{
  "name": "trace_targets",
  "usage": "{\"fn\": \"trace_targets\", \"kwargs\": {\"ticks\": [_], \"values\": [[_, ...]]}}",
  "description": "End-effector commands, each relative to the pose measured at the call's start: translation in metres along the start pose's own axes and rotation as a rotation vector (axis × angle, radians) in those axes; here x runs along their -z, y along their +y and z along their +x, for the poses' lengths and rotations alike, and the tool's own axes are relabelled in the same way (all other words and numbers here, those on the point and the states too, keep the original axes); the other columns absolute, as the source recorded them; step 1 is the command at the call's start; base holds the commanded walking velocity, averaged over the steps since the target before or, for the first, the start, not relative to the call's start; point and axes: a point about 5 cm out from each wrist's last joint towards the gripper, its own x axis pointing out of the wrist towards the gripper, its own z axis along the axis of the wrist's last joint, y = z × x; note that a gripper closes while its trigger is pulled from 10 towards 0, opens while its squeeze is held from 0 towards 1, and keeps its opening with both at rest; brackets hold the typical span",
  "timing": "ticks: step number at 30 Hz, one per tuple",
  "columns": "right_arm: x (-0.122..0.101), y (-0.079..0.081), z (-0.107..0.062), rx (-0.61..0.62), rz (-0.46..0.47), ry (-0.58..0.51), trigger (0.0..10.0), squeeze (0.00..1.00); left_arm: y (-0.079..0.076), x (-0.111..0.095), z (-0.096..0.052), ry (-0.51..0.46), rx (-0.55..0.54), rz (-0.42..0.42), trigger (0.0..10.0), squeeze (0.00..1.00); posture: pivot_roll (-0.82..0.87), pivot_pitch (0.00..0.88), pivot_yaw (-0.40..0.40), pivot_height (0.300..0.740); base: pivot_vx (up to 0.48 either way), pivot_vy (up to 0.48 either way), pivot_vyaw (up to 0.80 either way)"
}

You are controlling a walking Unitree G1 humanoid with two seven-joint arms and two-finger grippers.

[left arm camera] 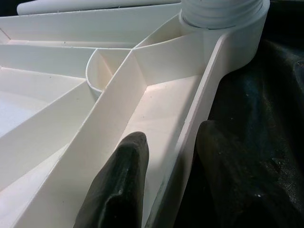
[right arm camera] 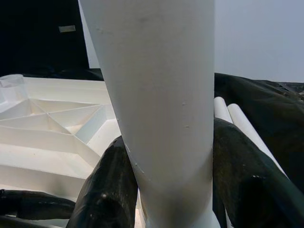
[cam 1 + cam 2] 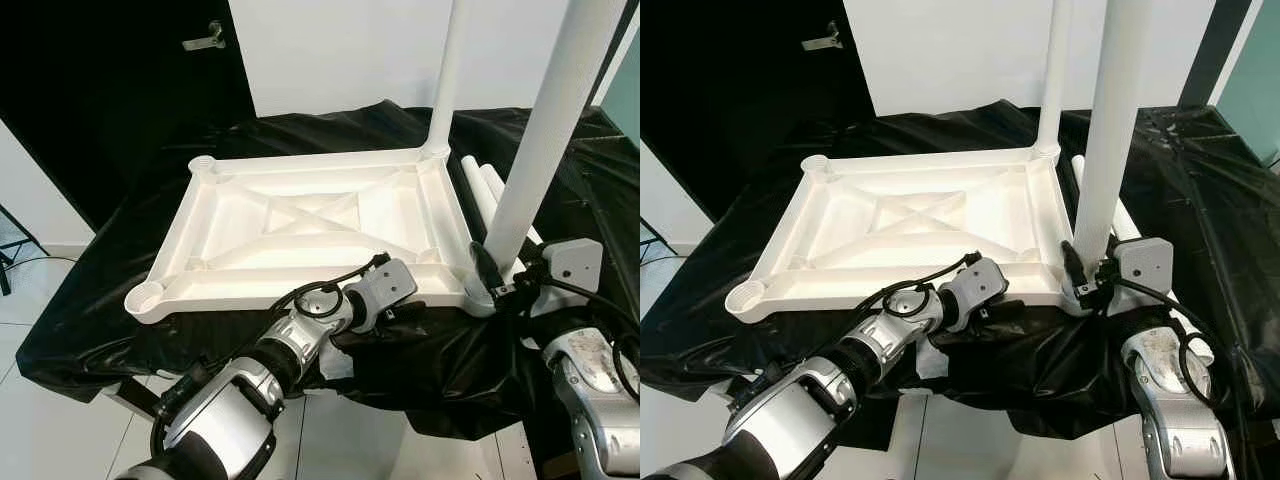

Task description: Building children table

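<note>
1. At the near right corner of the upturned tabletop [image 3: 300,225], the right gripper [image 2: 166,190] has its two black fingers [image 2: 107,190] closed on either side of a white leg [image 3: 545,130], low on the shaft, just above the corner socket.
2. Along the near rim of the tabletop, beside that same corner, the left gripper [image 1: 161,171] straddles the rim wall: one finger lies inside the tray-like underside, the other outside against the black cover [image 3: 90,290]. The fingers are only narrowly apart and appear to pinch the rim.
3. Outward from there, the tabletop lies underside-up on the cover. A second leg [image 3: 447,75] already stands in the far right corner, and both left corner sockets are empty.
4. Two spare legs [image 3: 485,190] lie just beyond the right edge of the tabletop.
5. Risk, as I judge it: if the held leg goes in tilted it may jam or seat only partway, and pushing on it could slide the tabletop over the slick cover should the left grip slip.
</note>
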Motion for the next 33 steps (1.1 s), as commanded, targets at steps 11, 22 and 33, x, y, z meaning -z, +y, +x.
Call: {"fn": "trace_targets", "kwargs": {"ticks": [11, 22, 33], "values": [[0.029, -0.011, -0.017, -0.137, 0.181, 0.184, 10.0, 0.0, -0.023, 0.022, -0.013, 0.074, 0.411, -0.07, 10.0, 0.0, -0.22, 0.0, 0.094, 0.74, 0.0, 0.0, 0.0], [0.034, -0.026, -0.013, -0.177, 0.264, 0.351, 10.0, 0.0, -0.023, 0.023, -0.015, 0.078, 0.415, -0.071, 10.0, 0.0, -0.21, 0.0, 0.096, 0.74, 0.0, 0.0, 0.0], [0.003, -0.016, 0.0, -0.263, 0.404, 0.346, 10.0, 0.0, -0.023, 0.024, -0.015, 0.08, 0.414, -0.071, 10.0, 0.0, -0.21, 0.0, 0.094, 0.74, 0.0, 0.0, 0.0]]}}
